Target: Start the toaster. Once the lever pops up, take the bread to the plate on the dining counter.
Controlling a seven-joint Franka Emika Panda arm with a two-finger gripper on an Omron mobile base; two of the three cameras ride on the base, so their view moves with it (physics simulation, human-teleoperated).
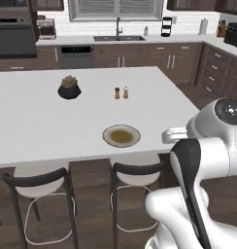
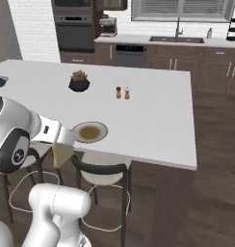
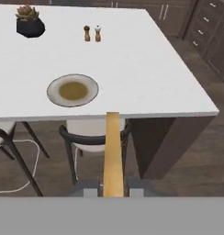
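Bread (image 3: pixel 113 156) stands edge-on, clamped between fingers (image 3: pixel 90 192).

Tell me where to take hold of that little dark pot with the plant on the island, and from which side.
Grip the dark pot across its faceted body, low on its sides, coming in level from the stool side of the dining counter. The succulent fills its top, so a grip from above would likely crush leaves. First the jaws, shut on the bread, must let it go.

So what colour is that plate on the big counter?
The plate is cream at the rim with a brownish-olive centre, clearest in the hand view.
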